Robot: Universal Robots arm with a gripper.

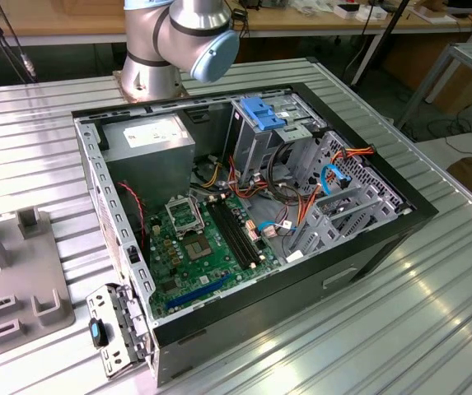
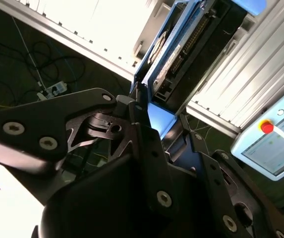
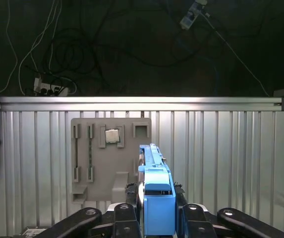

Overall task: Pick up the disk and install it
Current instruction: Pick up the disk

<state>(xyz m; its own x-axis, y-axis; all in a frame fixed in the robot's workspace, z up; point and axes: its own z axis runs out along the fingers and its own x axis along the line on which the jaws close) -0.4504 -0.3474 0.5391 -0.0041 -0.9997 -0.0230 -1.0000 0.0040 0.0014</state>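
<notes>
— Where is the disk?
— The disk [image 3: 154, 168] stands edge-on in the claw [image 3: 157, 198], one blue side rail facing the first wrist view.
— Clenched or released?
— Clenched on the disk, a finger [image 3: 127, 210] against each flat face.
— What lies beyond it?
— A grey fixture tray [image 3: 89, 163] on the ribbed tabletop [image 3: 221, 148]. In the exterior view, the open computer case [image 1: 318, 284] lies on that tabletop, its blue-handled drive cage [image 1: 262, 111] near the power supply [image 1: 149, 140].

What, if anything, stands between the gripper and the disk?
Nothing visible does. In the first wrist view the gripper is shut on the disk, holding it edge-on, with the ribbed table beyond it.
</notes>
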